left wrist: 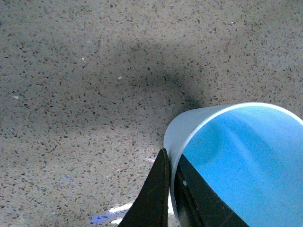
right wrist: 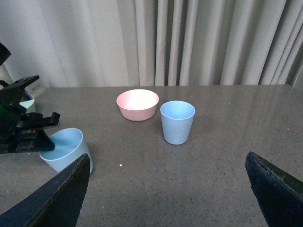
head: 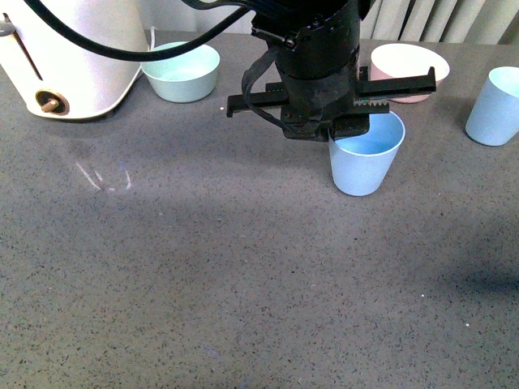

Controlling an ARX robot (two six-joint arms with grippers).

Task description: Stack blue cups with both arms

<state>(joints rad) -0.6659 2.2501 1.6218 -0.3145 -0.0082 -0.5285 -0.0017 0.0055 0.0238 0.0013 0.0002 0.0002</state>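
Note:
My left gripper (head: 334, 134) is shut on the rim of a light blue cup (head: 363, 162), which stands slightly tilted on the grey table. In the left wrist view the two fingers pinch the cup's wall (left wrist: 189, 125), one inside and one outside. The second blue cup (head: 496, 107) stands upright at the far right; it also shows in the right wrist view (right wrist: 177, 122). My right gripper (right wrist: 165, 189) is open and empty, held above the table facing that cup, with the held cup (right wrist: 66, 150) off to one side.
A pink bowl (head: 409, 71) sits behind the held cup and a mint-green bowl (head: 182, 71) at the back left. A white appliance (head: 69, 57) stands at the far left. Curtains (right wrist: 189, 42) hang behind the table.

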